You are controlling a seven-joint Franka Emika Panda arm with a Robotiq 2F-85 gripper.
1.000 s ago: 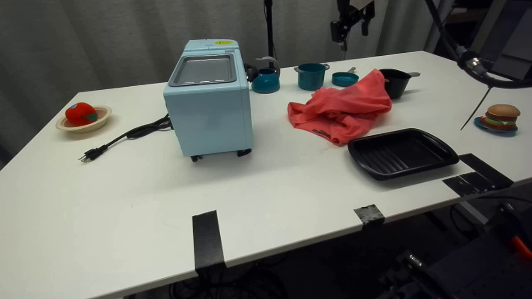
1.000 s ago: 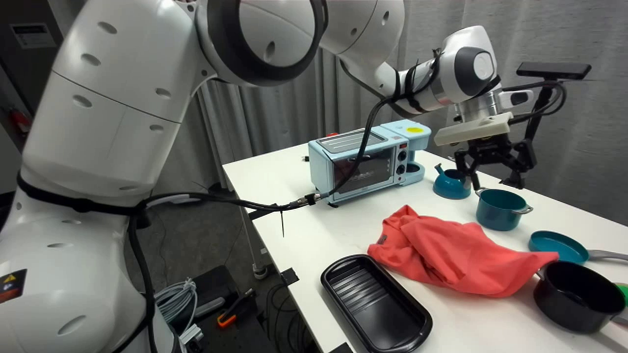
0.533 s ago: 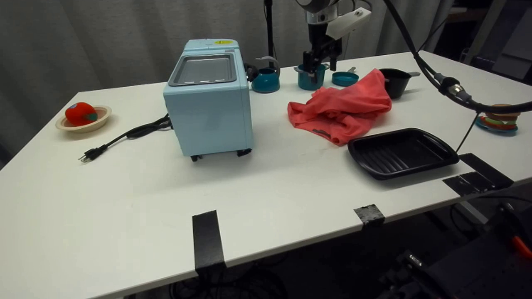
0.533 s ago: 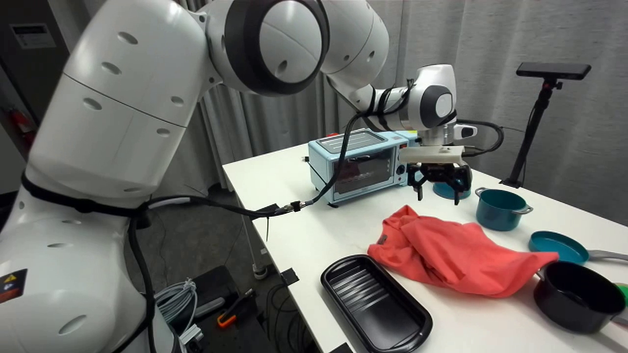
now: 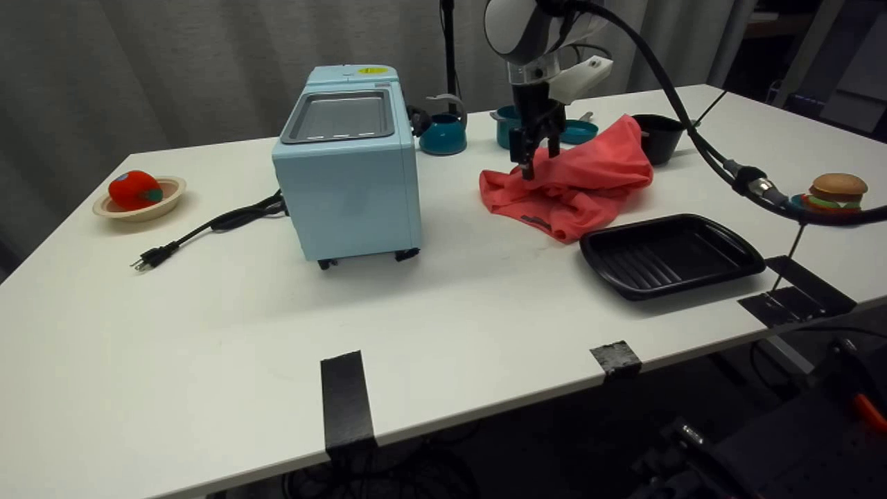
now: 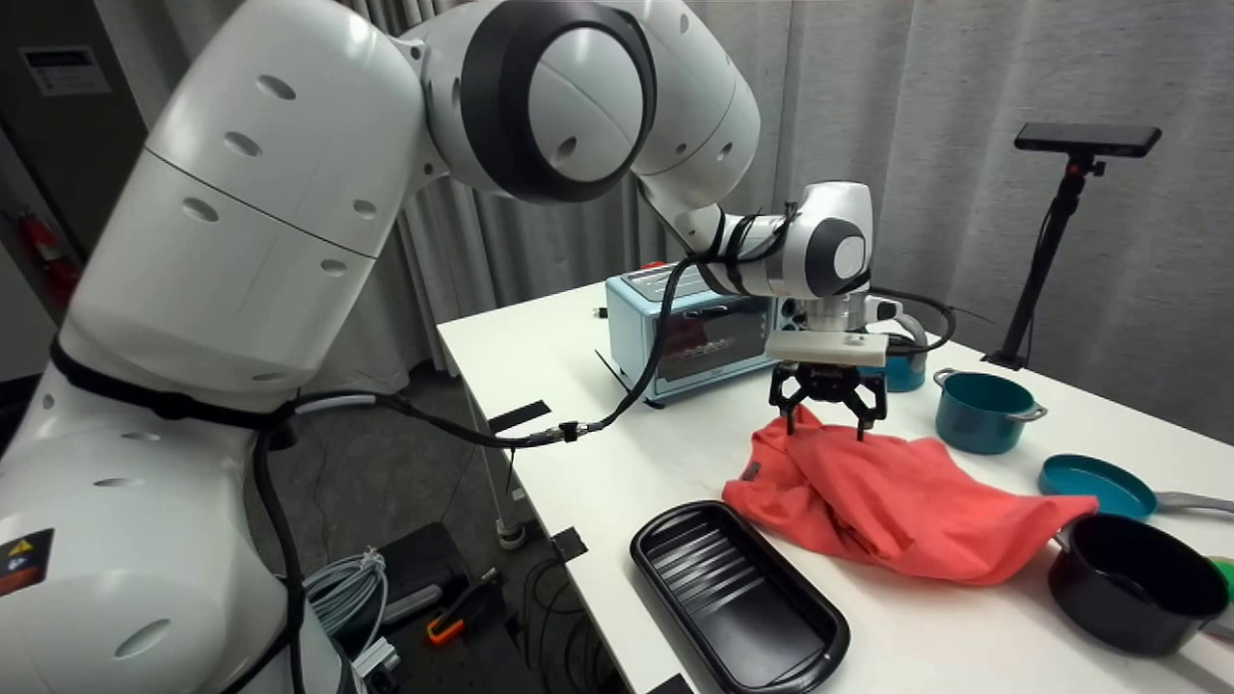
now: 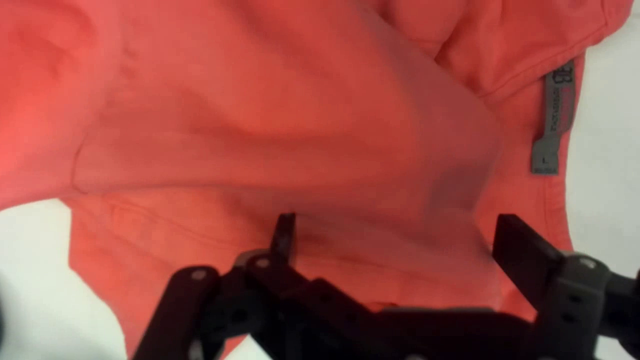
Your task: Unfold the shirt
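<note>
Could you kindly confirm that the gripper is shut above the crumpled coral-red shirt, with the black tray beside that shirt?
Not quite: the gripper is open, as the wrist view shows by its widely spread fingers. It is indeed above the crumpled coral-red shirt, with the black tray beside that shirt.

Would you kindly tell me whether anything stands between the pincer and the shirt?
Nothing visible does: the wrist view shows the shirt directly beyond the open pincer, with no other object between them. The tray and black pot stand beside the shirt.
</note>
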